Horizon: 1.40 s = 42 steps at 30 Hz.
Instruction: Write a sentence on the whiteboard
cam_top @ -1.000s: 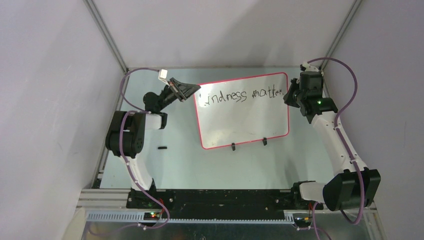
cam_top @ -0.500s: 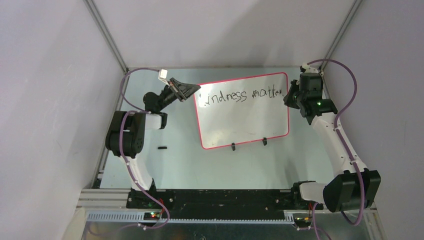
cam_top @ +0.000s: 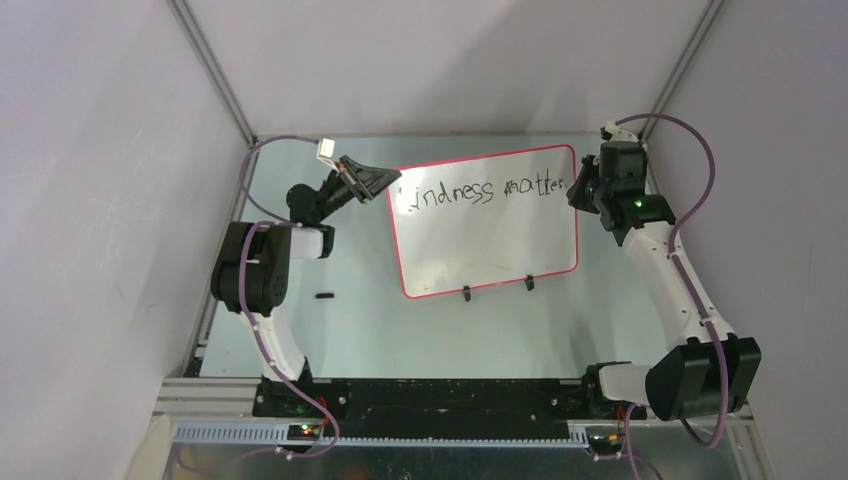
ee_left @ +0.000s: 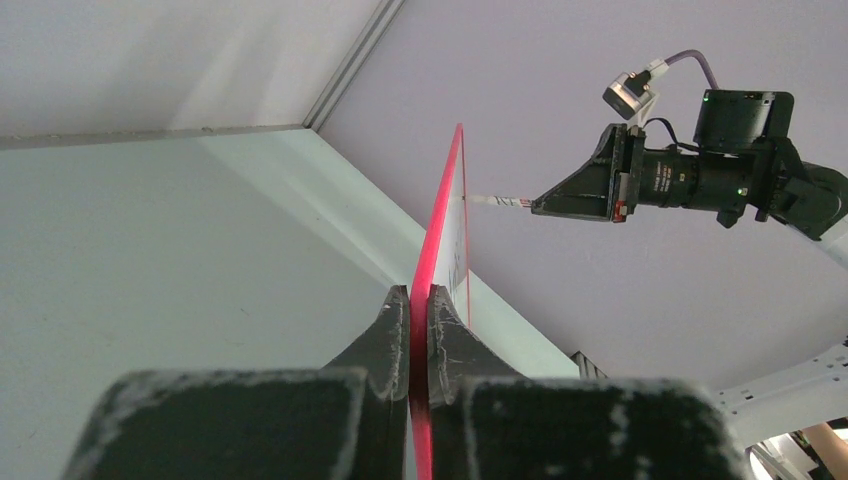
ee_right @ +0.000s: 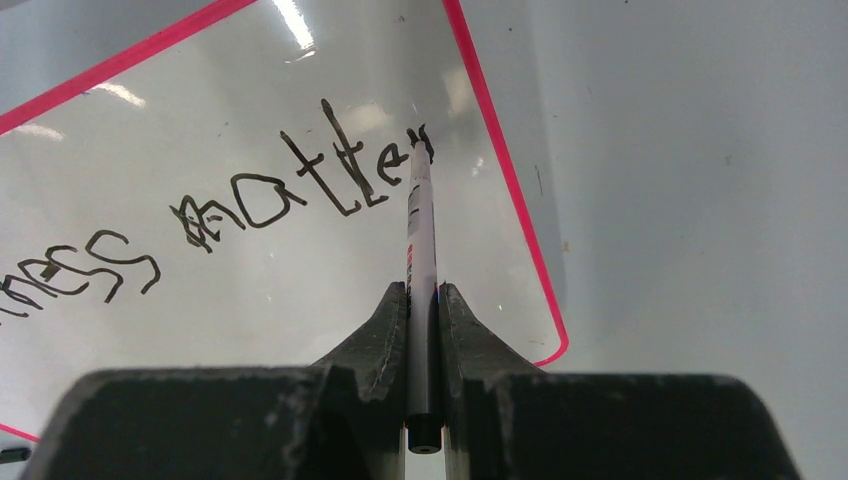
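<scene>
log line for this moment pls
left gripper shut on whiteboard edge | right gripper shut on marker | tip at end of sentence

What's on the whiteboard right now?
Black writing reading "indness matte", with one more letter begun. The left gripper, shut on the edge of the whiteboard, is above the line's start. The marker in the right gripper hides the last stroke's end.

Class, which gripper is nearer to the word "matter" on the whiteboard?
Right. The right gripper holds a marker at the end of "matter"; the left gripper clamps the whiteboard's opposite edge.
</scene>
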### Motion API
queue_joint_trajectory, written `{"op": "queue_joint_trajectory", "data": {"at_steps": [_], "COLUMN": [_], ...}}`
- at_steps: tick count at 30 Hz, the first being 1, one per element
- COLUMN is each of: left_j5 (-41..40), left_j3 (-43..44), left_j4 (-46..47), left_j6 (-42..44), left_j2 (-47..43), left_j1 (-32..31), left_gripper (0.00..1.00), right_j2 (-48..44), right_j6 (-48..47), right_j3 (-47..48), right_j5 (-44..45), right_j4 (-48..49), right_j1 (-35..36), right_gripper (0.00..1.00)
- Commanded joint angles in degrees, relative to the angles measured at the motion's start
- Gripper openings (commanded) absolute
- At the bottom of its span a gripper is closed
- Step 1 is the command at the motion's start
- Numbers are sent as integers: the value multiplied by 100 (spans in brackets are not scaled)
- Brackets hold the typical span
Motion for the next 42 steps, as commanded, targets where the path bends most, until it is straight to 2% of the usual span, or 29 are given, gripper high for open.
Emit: {"op": "queue_joint_trajectory", "data": {"at_steps": [1, 19, 31, 42], "left_j5": [87, 84, 86, 86], "left_j3": [56, 65, 62, 68], "left_j4": [296, 287, 287, 287], "left_j6": [249, 249, 249, 249], "left_j2": [-122, -121, -122, -118], "left_j1": [114, 114, 110, 110], "left_gripper": [0, 0, 0, 0], "right_j2": [52, -15, -494, -265], "right_j6": [-15, 30, 46, 83], "right_j3": [285, 299, 216, 196], "right_j5": [-11, -79, -8, -72], "right_j4": [232, 256, 57, 132], "right_j1": [-37, -174, -218, -390], "right_gripper": [0, 0, 0, 0]}}
